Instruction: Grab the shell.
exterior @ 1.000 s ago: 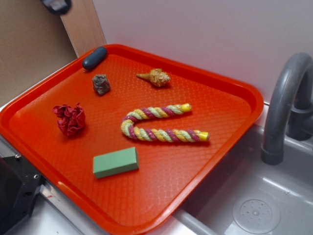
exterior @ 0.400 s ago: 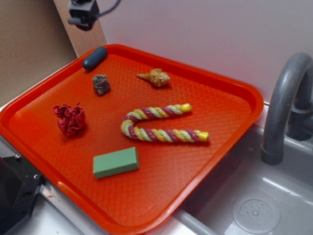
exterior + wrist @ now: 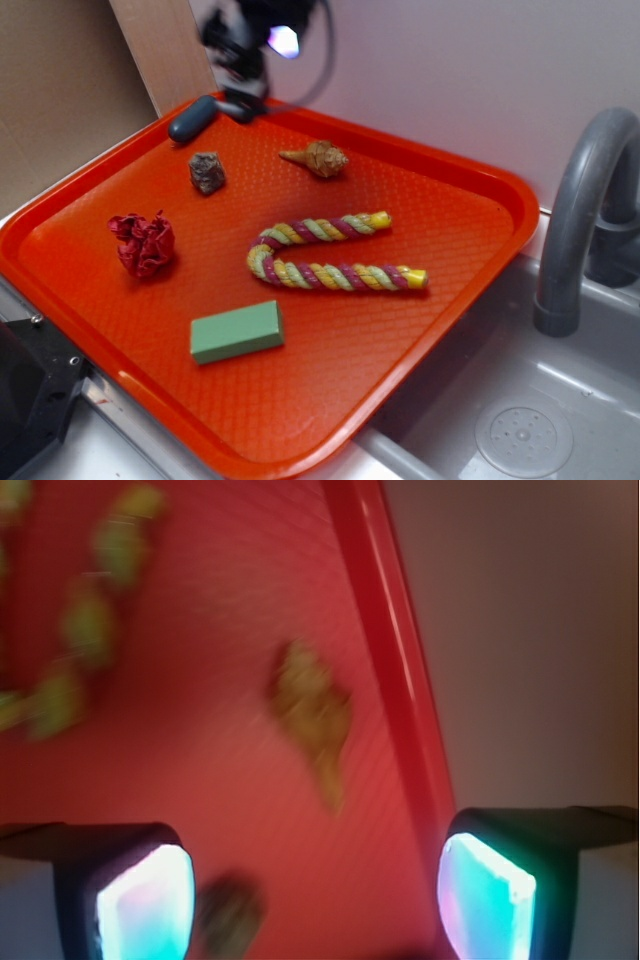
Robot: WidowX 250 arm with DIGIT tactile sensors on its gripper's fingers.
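Pincer point(image 3: 315, 880) spread wide, empty, touching nothing; shell point(image 3: 312, 715) ahead between its pads, on red tray point(image 3: 385, 630)

Black gripper point(image 3: 240, 100), seemingly glowing pads point(image 3: 487, 895)

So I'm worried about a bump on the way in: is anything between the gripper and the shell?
Nothing visible. The open gripper hangs above the tray's back edge, with bare tray before the shell. The rock sits off to the side.
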